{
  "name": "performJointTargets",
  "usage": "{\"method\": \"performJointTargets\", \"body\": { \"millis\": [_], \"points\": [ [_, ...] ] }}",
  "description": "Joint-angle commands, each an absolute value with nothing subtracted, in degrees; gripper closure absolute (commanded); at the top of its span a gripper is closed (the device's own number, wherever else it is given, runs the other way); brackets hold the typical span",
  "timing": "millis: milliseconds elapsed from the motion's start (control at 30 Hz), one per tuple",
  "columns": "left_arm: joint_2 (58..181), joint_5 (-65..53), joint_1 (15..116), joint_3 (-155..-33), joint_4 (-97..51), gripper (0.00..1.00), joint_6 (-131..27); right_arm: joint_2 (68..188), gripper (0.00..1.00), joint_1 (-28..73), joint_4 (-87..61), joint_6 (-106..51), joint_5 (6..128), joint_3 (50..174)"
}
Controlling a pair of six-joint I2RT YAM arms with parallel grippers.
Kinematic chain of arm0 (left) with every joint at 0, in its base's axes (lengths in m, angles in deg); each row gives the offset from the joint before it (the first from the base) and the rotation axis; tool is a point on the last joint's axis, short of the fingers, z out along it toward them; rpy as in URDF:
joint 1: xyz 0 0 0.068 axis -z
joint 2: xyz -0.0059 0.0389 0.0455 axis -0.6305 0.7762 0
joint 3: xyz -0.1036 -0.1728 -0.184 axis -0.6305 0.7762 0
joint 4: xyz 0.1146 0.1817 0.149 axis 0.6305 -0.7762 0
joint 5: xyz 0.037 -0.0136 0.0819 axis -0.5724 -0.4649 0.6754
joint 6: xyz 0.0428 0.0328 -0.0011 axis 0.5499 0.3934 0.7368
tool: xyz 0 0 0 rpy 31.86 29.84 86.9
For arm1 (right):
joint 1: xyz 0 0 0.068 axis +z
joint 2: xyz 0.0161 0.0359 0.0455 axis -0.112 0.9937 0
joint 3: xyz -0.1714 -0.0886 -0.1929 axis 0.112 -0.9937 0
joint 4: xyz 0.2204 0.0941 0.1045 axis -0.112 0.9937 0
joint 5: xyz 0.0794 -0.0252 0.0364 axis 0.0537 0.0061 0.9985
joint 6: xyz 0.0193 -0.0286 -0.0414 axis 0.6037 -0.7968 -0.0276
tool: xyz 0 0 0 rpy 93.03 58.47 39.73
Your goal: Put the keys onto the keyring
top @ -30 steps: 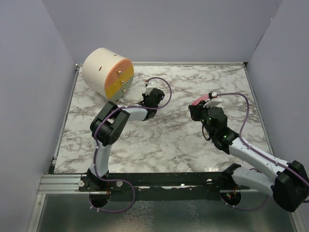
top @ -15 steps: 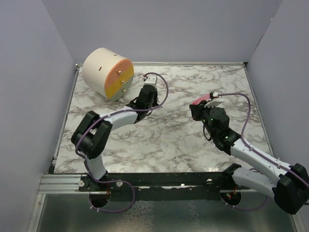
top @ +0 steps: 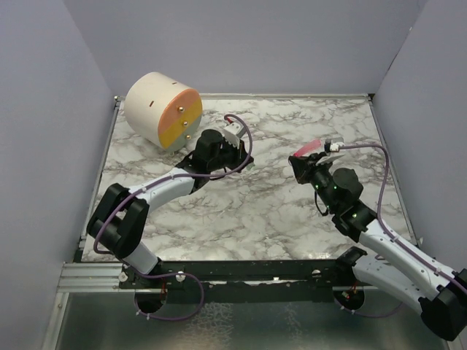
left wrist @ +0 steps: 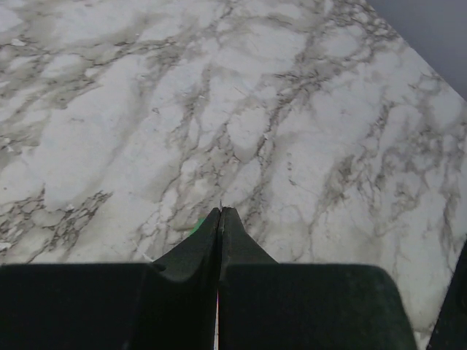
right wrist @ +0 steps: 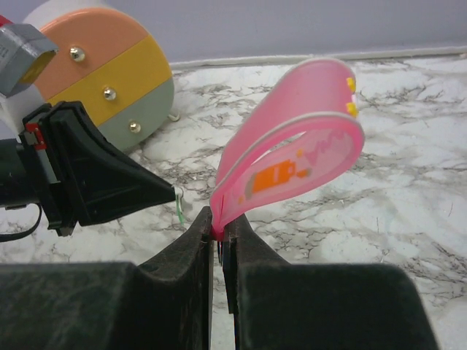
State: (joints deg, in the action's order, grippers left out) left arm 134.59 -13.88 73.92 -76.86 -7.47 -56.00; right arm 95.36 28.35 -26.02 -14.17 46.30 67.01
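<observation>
1. Tiny bright green flat key: pinched at the tip of the left tool, whose jaws are fully closed on it, above the marble table.
2. Change: the left arm has swung across toward the right tool, and the key is now near it, which favours threading.
3. Right tool: nearly closed, clamping the base of the slim pink strip keyring. Its silvery ring is not discernible.

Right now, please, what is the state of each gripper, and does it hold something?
Left gripper: closed, pinching the small green key.
Right gripper: closed, holding the pink keyring.
</observation>
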Motion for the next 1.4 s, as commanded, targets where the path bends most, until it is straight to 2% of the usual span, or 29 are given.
{"method": "performJointTargets", "body": {
  "millis": [0,200,500,733,1033,1367],
  "points": [
    [131.0,-31.7,73.3,-74.8,-4.7,1.0,-56.7,91.1,0.99,28.5,-24.3,-18.2,49.7,65.4],
    [130.1,-41.7,73.2,-73.9,-2.5,1.0,-57.5,86.4,0.99,28.5,-23.7,-20.7,52.9,63.0],
    [130.9,-51.6,72.8,-75.9,1.1,1.0,-61.9,87.3,0.99,28.5,-21.7,-21.9,55.9,63.6],
    [129.3,-55.2,72.7,-72.5,15.7,1.0,-74.8,87.2,0.99,28.4,-21.4,-22.0,56.3,63.7],
    [133.8,-53.7,72.7,-69.1,38.7,1.0,-95.4,86.1,0.99,28.5,-30.3,-22.6,56.9,58.1],
    [136.9,-47.9,72.7,-70.1,37.4,1.0,-102.6,84.6,0.99,28.5,-33.6,-22.5,56.5,56.5]
  ]
}}
